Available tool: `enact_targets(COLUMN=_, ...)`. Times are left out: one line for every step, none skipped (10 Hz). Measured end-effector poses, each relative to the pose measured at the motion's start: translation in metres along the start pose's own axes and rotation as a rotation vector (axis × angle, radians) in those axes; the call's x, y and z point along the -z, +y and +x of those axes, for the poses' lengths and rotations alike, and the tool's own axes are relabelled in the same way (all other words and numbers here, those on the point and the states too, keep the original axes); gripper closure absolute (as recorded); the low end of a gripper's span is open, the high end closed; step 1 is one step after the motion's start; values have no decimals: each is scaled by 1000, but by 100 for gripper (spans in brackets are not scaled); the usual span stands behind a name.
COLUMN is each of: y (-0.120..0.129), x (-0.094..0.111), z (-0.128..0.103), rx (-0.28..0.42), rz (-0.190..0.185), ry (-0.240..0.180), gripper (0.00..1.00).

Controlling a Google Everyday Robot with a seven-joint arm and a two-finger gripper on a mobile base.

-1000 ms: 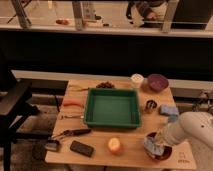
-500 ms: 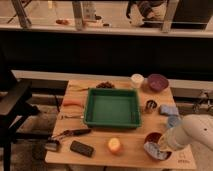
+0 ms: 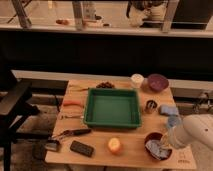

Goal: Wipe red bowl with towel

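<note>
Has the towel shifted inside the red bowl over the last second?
Cannot tell. The towel lies in the red bowl near the table's front right corner, the claw on it; any shift is too slight.

Gripper (image 3: 164,146) and towel (image 3: 157,149) still at red bowl (image 3: 150,138)

The arm (image 3: 192,134) is a smooth, rounded, off-white shell, thick and tube-like, showing no cables or markings. It narrows toward the pincer (image 3: 161,146) at the desk's front right corner.
</note>
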Motion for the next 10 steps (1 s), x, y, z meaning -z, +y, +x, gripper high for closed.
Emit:
enact_targets(y=-6, x=0, z=1, rx=9, rz=11, ry=14, gripper=100)
enact_targets(y=-12, x=-1, z=3, rx=17, rz=22, ry=28, gripper=100)
enact_targets(y=-17, x=-1, z=4, rx=22, rz=33, ry=39, gripper=100)
enact_targets(y=-22, x=-1, z=6, rx=33, rz=45, ry=51, gripper=100)
enact_targets(y=-25, x=-2, z=5, rx=37, rz=50, ry=54, gripper=100)
enact_targets(y=-26, x=-3, z=1, rx=43, rz=54, ry=53, gripper=100)
enact_targets(y=-25, x=-4, z=-3, rx=46, rz=55, ry=50, gripper=100)
enact_targets(y=-23, x=-5, z=-10, rx=50, rz=55, ry=43, gripper=100)
enact_targets(y=-19, x=-4, z=-17, rx=53, rz=52, ry=36, gripper=100)
enact_targets(y=-14, x=-4, z=-23, rx=55, rz=47, ry=28, gripper=100)
